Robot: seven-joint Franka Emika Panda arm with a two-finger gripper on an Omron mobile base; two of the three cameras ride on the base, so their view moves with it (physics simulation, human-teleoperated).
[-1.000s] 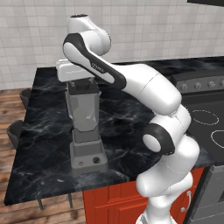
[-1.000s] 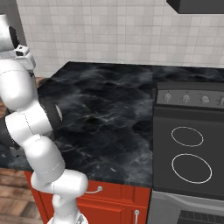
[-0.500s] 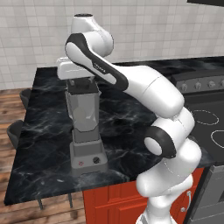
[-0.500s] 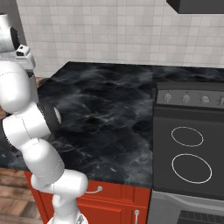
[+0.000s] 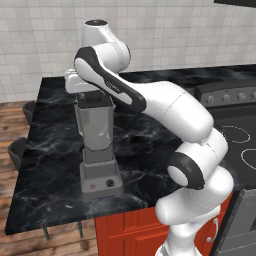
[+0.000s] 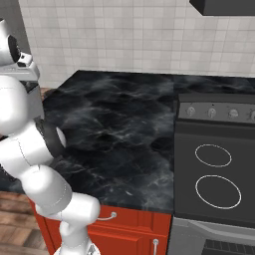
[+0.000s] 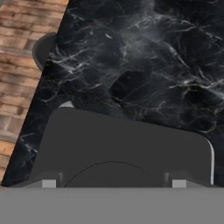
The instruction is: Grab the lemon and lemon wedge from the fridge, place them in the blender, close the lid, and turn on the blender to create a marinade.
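Directly above the blender (image 5: pixel 99 145), the gripper (image 5: pixel 92 95) sits low over the top of the jug. From the left base camera its fingers are hidden behind the hand and the dark lid (image 5: pixel 94 101), so contact with the lid cannot be confirmed; the jaws stand wide apart, with nothing seen held between them. In the hand camera the lid (image 7: pixel 122 151) appears as a dark grey square cap with rounded corners and a raised round centre, lying at 6 o'clock just under the hand. The lid rests on the translucent tapered jug, which stands upright on its boxy grey base. A small red button (image 5: pixel 91 187) and a dark knob (image 5: pixel 109 183) face forward on that base. The blender stands on the black marble counter (image 5: pixel 145 145), near its left end. At 3 o'clock of the counter sits a grey stove (image 6: pixel 214 174) with two ring burners, beside red cabinets (image 6: pixel 124 231).
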